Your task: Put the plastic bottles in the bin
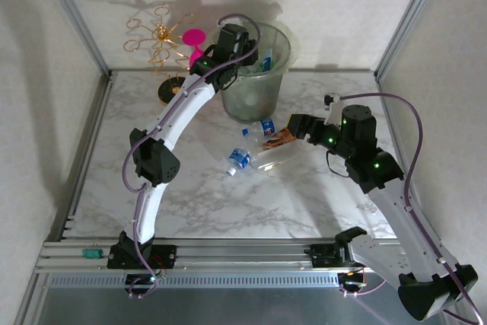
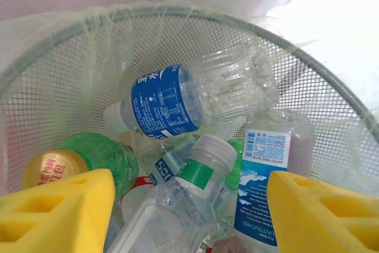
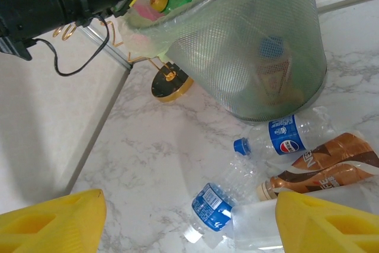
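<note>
The bin (image 1: pixel 275 62) stands at the back of the table, lined with a thin green bag. My left gripper (image 1: pixel 230 74) hangs over its left rim, open (image 2: pixel 189 176), with nothing between the yellow fingers (image 2: pixel 53 205). Below them lie several plastic bottles; a clear one with a blue label (image 2: pixel 195 96) lies on top. My right gripper (image 1: pixel 294 124) stands open (image 3: pixel 189 202) above the table. Beneath it lie a clear blue-labelled bottle (image 3: pixel 222 202), a Pepsi bottle (image 3: pixel 290 137) and a brown-labelled bottle (image 3: pixel 320 167).
A clear plastic box (image 3: pixel 260 223) lies against the bottles on the table. A gold wire stand (image 1: pixel 156 43) with a round base (image 3: pixel 172 84) and a pink goblet (image 1: pixel 194 36) sit left of the bin. White walls with metal rails close in the table.
</note>
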Tool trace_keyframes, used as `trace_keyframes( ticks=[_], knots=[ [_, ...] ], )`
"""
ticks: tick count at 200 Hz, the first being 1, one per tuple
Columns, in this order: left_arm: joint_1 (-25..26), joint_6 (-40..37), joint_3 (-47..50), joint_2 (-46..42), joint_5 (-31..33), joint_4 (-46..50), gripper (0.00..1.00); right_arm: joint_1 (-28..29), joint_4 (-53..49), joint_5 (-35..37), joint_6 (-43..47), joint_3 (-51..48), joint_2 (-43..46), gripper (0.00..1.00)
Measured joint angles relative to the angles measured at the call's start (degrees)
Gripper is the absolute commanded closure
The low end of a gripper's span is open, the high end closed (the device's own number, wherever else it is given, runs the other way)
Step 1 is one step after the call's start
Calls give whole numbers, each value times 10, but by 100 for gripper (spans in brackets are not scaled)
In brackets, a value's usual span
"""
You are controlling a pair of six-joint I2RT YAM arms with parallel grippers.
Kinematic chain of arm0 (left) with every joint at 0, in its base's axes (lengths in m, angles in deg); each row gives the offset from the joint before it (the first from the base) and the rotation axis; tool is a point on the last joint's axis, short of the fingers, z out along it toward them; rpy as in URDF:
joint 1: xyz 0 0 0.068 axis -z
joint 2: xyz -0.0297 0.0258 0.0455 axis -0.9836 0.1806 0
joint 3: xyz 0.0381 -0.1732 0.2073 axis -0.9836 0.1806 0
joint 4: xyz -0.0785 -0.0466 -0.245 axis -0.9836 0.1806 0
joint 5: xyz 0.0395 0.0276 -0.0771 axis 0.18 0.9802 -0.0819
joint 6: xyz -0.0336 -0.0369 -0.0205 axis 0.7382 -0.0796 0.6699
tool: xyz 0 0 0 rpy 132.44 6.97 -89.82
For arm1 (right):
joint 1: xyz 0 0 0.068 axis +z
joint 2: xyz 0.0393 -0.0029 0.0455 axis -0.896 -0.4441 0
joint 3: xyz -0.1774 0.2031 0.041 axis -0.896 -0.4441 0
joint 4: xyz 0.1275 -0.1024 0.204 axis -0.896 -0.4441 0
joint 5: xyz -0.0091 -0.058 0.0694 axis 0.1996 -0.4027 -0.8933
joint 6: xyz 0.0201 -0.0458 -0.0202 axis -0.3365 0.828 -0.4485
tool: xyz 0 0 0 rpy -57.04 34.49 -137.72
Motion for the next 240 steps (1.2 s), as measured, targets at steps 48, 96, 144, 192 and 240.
trace_keyframes(
  ticks=[48, 96, 144, 192, 240],
  knots=[
    [17, 0, 59, -92, 0, -2, 34, 0, -4, 2, 0, 11, 0, 25],
    [58, 7, 247, -266, -24, -50, 32, 0, -20, 2, 0, 19, -1, 25],
    [64, 31, 533, -481, -80, -101, 26, 1, -36, 6, 0, 18, -1, 26],
    [66, 37, 688, -553, -91, -100, 19, 23, -54, 15, -18, -8, -15, 27],
    [68, 50, 779, -582, -93, -114, 18, 40, -61, 61, -140, -23, -75, 25]
  ],
)
